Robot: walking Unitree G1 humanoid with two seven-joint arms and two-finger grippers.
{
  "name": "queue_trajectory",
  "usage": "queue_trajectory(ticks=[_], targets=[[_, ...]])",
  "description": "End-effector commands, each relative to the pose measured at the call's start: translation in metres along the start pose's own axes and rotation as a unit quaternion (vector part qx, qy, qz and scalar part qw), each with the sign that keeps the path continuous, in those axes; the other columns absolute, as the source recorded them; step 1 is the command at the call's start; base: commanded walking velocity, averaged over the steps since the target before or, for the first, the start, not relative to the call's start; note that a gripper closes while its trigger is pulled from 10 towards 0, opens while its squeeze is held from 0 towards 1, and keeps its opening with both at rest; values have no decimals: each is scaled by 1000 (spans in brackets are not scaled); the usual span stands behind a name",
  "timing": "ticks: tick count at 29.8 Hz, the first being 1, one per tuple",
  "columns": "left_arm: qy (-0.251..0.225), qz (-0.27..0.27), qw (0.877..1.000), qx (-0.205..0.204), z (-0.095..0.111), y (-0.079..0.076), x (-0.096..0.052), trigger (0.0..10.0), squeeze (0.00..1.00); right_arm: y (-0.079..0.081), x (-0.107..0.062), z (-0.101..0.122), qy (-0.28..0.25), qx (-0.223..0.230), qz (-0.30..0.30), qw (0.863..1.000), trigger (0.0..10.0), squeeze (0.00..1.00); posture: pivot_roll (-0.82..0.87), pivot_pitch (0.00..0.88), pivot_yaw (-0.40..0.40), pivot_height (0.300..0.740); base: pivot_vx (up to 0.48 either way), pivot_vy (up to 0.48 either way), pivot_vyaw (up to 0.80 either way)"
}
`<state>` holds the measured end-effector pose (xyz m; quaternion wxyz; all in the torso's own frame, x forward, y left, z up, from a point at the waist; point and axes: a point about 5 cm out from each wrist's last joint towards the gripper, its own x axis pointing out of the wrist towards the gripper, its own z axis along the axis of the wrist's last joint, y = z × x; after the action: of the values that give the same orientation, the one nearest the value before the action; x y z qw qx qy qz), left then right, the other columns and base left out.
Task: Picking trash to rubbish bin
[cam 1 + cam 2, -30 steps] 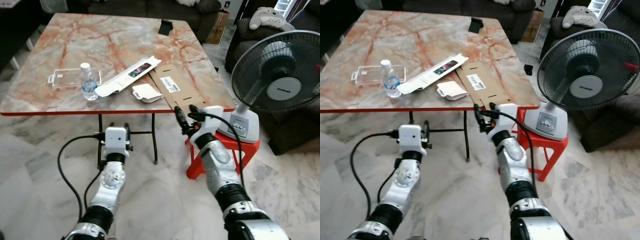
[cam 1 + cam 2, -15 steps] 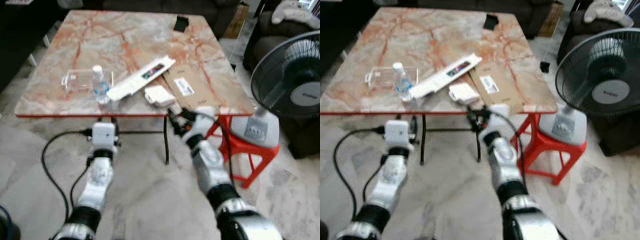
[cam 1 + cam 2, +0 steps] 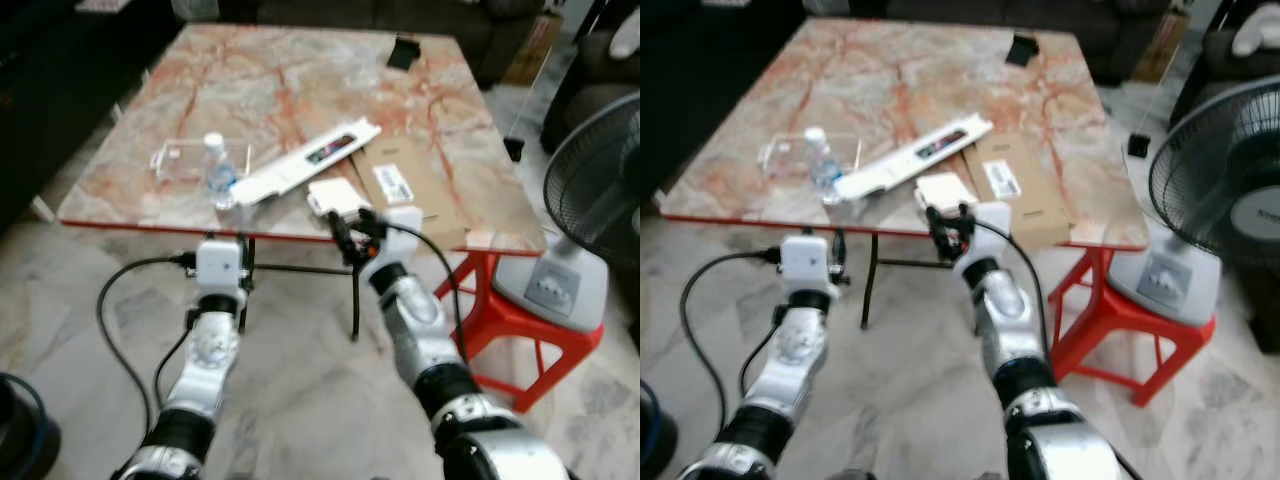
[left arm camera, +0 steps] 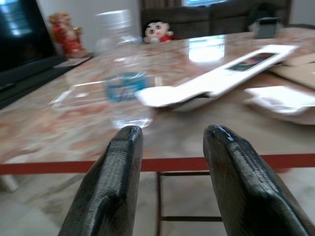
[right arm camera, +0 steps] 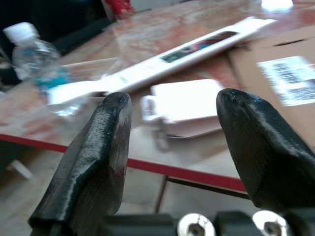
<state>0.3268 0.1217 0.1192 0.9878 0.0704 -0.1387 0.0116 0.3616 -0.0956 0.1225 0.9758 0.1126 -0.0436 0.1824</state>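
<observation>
Marble counter (image 3: pixel 300 90), tiled floor | small white carton (image 3: pixel 337 197) at near edge, right of water bottle (image 3: pixel 219 178) | right gripper (image 3: pixel 352 235) fingers apart, just short of it; left gripper (image 4: pixel 170 147) likewise apart | likely light, crushable: you pinch its near rim.

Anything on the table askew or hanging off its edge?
Yes. The flattened cardboard lies askew, one corner hanging over the table edge, and the long white box rests diagonally beside it. The water bottle stands upright.
</observation>
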Motion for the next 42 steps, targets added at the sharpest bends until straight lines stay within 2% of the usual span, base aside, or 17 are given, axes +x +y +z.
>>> queue_trajectory(ticks=[1, 19, 42], targets=[[2, 10, 1000, 12, -1, 11, 1, 10000, 0, 13, 5, 1, -3, 3, 18, 1000, 10000, 0, 99, 154, -78, 740, 281, 0, 800], [1, 7, 1000, 11, 0, 8, 1, 10000, 0, 12, 8, 3, -3, 0, 18, 1000, 10000, 0, 98, 122, -93, 740, 281, 0, 0], [-1, 5, 1000, 9, 1, 6, 4, 10000, 0, 11, 10, 6, -5, 8, 18, 1000, 10000, 0, 97, 148, -93, 740, 280, 0, 0]])
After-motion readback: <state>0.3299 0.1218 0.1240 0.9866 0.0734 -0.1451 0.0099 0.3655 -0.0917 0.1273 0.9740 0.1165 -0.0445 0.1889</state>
